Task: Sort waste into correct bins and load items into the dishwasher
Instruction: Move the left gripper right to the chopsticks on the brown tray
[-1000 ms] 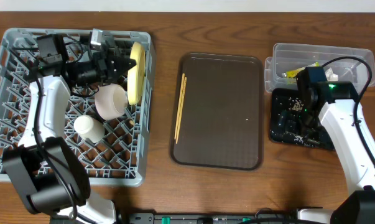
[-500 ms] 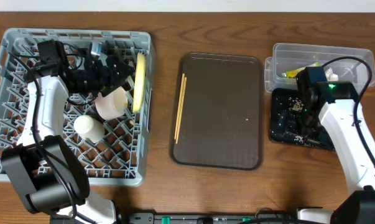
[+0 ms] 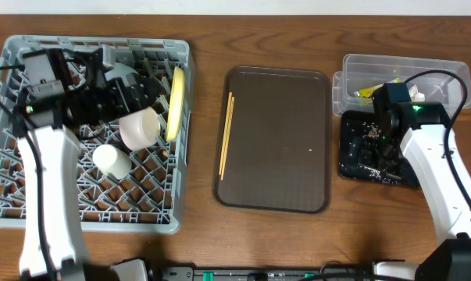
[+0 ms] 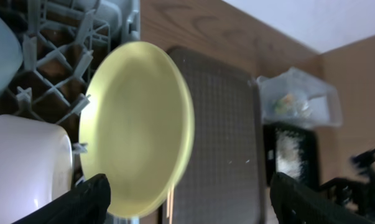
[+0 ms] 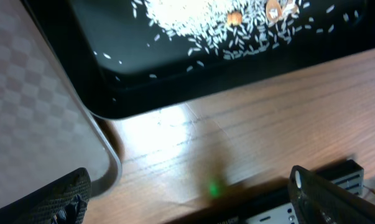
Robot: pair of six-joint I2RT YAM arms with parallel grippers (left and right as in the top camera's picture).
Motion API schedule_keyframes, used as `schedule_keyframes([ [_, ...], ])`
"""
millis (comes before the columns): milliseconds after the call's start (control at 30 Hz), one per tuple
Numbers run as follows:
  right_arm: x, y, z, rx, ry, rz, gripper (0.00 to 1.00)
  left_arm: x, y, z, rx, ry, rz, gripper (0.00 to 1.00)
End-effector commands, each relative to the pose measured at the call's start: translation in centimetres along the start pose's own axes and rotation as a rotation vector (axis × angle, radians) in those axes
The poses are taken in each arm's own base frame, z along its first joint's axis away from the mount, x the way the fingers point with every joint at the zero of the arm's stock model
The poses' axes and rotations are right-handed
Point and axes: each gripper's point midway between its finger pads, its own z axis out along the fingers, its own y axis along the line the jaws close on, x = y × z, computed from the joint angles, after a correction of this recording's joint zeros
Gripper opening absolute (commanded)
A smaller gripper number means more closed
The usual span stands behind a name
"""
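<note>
Loading step: yellow plate (image 3: pixel 173 101) stands on edge at the right side of the dish rack (image 3: pixel 8 211), slotted between pegs so it won't tip, I'd judge.
Neighbours: white bowl (image 3: pixel 139 127) just beside the plate, small white cup (image 3: pixel 110 160) lower down, both in the rack.
Left gripper (image 3: pixel 145 90): fingers spread wide, nothing pinched; the plate looks free of them and rests on the rack alone.
Chopsticks (image 3: pixel 226 136): lying along the left edge of the brown serving tray (image 3: pixel 282 156), not yet loaded.
Bins: rice crumbs (image 5: pixel 224 25) in the black tray (image 5: pixel 237 71); wrapper (image 3: pixel 365 91) in the clear tub (image 3: pixel 399 64).
Right gripper (image 5: pixel 190 193): released and empty, low over the table beside the black tray's edge.
</note>
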Motion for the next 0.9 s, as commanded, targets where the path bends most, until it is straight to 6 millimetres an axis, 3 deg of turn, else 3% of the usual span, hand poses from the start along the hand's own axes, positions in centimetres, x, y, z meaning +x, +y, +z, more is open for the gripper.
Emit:
schedule_keyframes([
  [0, -0.6, 0.2, -0.2, -0.011, -0.02, 0.007, 0.99, 1.1, -0.5, 0.1, -0.16, 0.01, 0.107, 0.85],
  [100, -0.6, 0.1, -0.2, -0.01, -0.019, 0.007, 0.99, 2.7, -2.2, 1.4, -0.27, 0.049, 0.223, 0.86],
  [133, -0.5, 0.1, -0.2, -0.01, -0.018, 0.007, 0.99, 3.0, -2.6, 1.7, -0.283, 0.056, 0.237, 0.93],
  [267, -0.5, 0.1, -0.2, -0.009, -0.016, 0.006, 0.99, 5.1, -4.8, 4.2, -0.346, 0.099, 0.305, 0.94],
  [467, -0.4, 0.1, -0.2, -0.007, -0.012, 0.006, 0.99, 8.6, -6.4, 8.7, -0.383, 0.214, 0.391, 0.94],
  [667, -0.4, 0.0, -0.2, -0.007, -0.012, 0.006, 0.99, 12.6, -5.3, 14.1, -0.411, 0.384, 0.43, 0.95],
  [867, -0.3, 0.0, -0.2, -0.006, -0.009, 0.006, 0.99, 14.6, -3.1, 18.0, -0.444, 0.466, 0.426, 0.95],
])
